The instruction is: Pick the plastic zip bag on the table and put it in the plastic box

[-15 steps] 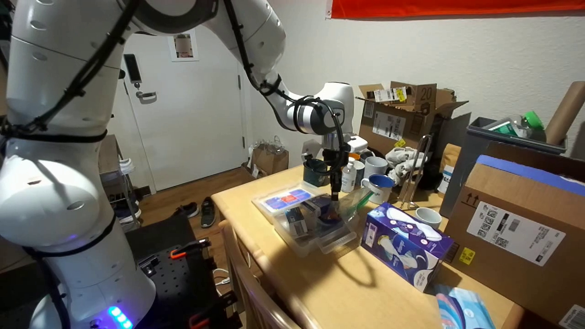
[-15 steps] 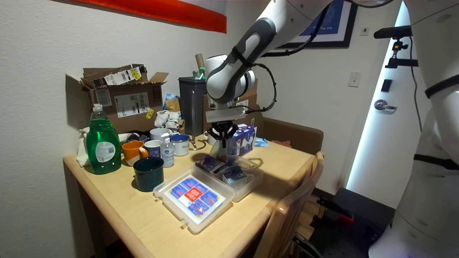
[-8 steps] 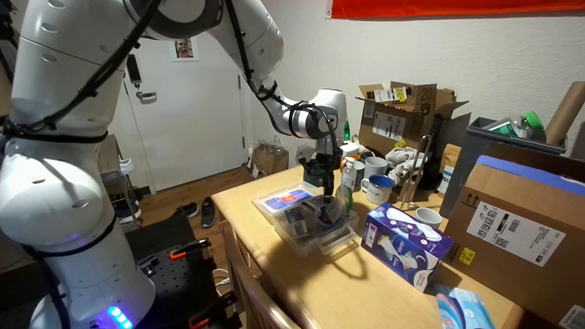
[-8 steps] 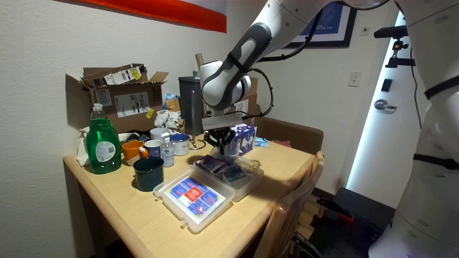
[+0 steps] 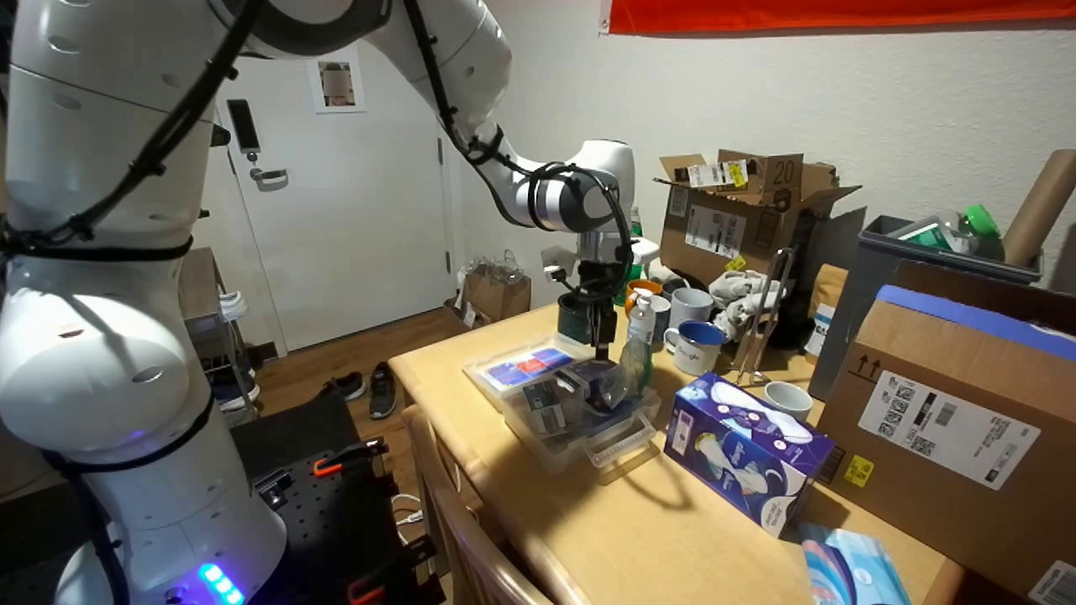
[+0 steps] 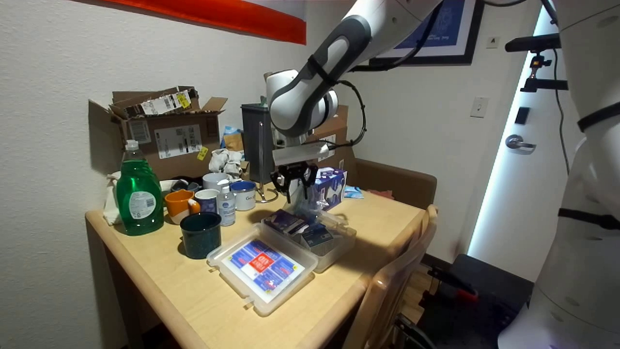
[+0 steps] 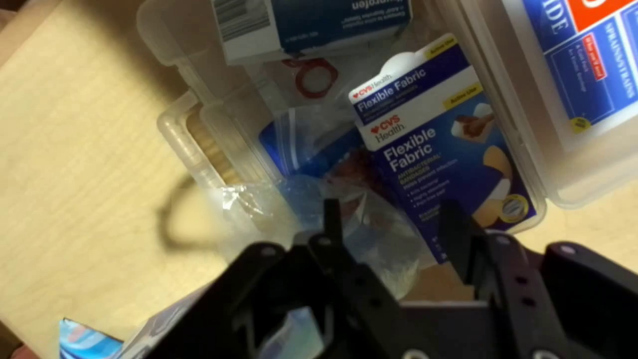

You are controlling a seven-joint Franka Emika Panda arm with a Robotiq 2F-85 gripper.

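Both fingers of my gripper (image 7: pixel 392 205) stand well apart in the wrist view, and I can make out nothing pinched between them. Below their tips lies the clear plastic zip bag (image 7: pixel 383 234), crumpled across the end of the plastic box (image 7: pixel 164 30) nearest me; its long axis seems to run aslant, from the side of the box handle (image 7: pixel 185 148) toward the bandage carton (image 7: pixel 438 139), though clear film over clear plastic hides its ends. Some film spills past the rim, over the table (image 7: pixel 75 174). In an exterior view, the bag (image 6: pixel 305 206) bunches beneath and beyond my fingertips, its loose side reaching toward the purple carton (image 6: pixel 333 189). In an exterior view, the bag (image 5: pixel 622 382) stands just beside my fingertips, partly within the box, a green-tinged edge pointing up in front of the pump bottle (image 5: pixel 642 323); whether it touches me I cannot tell. I judge it let go and mostly in. What comes next turns on that upright edge: it rises to one side of my fingers, so a plain push down might miss it, while lifting straight up should leave it free unless film snags a tip.
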